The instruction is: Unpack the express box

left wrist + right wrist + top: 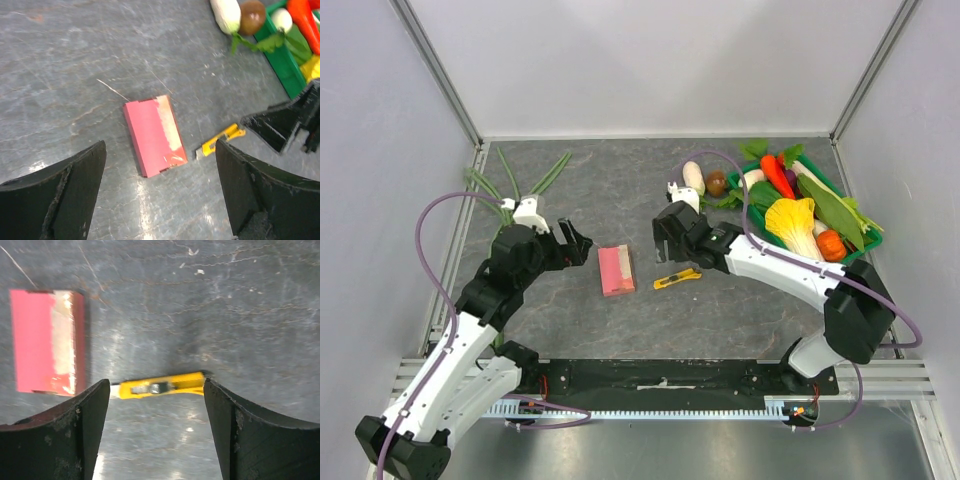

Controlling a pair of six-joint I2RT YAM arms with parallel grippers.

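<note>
The left fingers [75, 192] are spread wide with nothing between them, and they hang over the desk [620, 190] pointing toward the express box [155, 137]. The right fingers [85, 432] are just as wide and also hold nothing. In the right wrist view the yellow utility knife [160, 386] lies flat on the desk in the gap between them.

The express box lies flat and closed near the middle of the desk, between the two arms. It is pink-red, with a paler, scuffed strip down one long side. The knife sits just beside the box on its right, close but apart from it.

The desk is a dark grey, stone-patterned sheet marked with fine scratches and pale scuffs, and it shows glare from the lights.

At the far right a green tray [281, 62] is heaped with toy vegetables. A white radish [693, 176] and a brown piece [716, 183] lie just outside it. Green stalks [508, 178] lie at the far left.

Plain pale-grey walls [650, 60] close in three sides, joined by aluminium posts [438, 72]. An aluminium rail [910, 375] runs along the near edge.
</note>
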